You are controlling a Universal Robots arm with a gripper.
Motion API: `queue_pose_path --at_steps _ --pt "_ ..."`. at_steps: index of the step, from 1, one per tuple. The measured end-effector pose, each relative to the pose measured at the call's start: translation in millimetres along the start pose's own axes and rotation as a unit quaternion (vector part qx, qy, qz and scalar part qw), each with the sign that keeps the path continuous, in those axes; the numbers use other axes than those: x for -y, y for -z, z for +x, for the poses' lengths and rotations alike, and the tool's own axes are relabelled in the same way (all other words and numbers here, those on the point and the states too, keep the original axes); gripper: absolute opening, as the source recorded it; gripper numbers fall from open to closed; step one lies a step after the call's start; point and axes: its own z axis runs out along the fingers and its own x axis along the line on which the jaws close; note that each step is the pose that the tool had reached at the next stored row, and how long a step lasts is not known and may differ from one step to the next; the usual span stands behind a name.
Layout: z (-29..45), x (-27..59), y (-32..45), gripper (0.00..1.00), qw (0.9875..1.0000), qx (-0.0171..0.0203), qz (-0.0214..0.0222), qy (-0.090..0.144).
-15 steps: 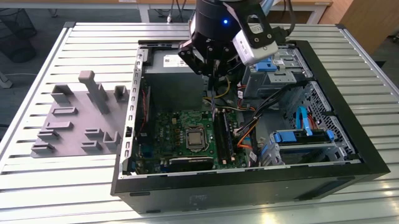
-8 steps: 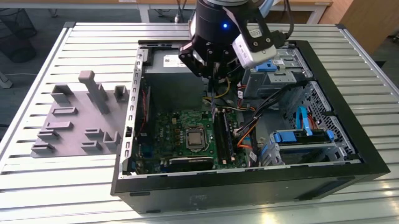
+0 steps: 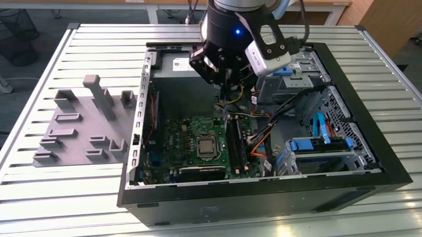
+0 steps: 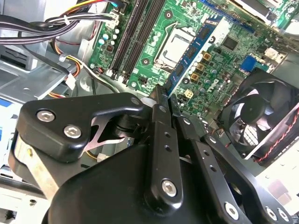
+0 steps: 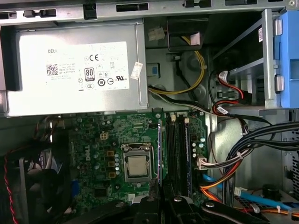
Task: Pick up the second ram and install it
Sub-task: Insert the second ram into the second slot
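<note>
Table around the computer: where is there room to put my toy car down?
Bare table borders the grey tray toward both corners at the exterior view's left. Inside the computer case it is crowded: cables, the board, and the gripper holding the memory stick.

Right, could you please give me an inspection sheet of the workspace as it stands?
Surface: slatted metal table carrying an open computer case.
Job's things: second ram held edge-on above the motherboard, near the memory slots.
Clutter: grey tray with posts, on the exterior view's left of the case.
Grippers: gripper shut on the second ram.
Cables: black cables and orange cables beside the motherboard.
Surroundings: wooden furniture beyond the table.
</note>
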Motion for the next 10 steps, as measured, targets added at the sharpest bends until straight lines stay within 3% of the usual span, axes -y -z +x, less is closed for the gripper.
queue_pose_path --at_steps 10 --pt "-1.2 -0.3 -7.7 0.14 1.0 0.0 0.0 -0.001"
